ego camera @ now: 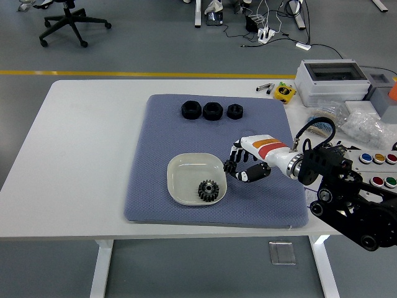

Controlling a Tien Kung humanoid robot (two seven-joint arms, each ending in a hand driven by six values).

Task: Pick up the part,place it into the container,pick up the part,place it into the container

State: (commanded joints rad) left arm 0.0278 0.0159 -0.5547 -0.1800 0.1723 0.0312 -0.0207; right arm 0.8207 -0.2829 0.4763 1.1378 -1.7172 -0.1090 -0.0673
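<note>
Right hand beside the dish, one gear already inside.

The right hand (243, 166) hangs just right of the pale square container (196, 179), which sits on the blue mat (161, 143) on the white tabletop (87, 149); its black fingers (232, 166) are curled inward, and whether they enclose anything cannot be told. A black gear part (209, 190) lies in the container's lower right corner. Three black nut-like parts (211, 110) stand in a row well beyond the container, near the mat's far edge.
</note>
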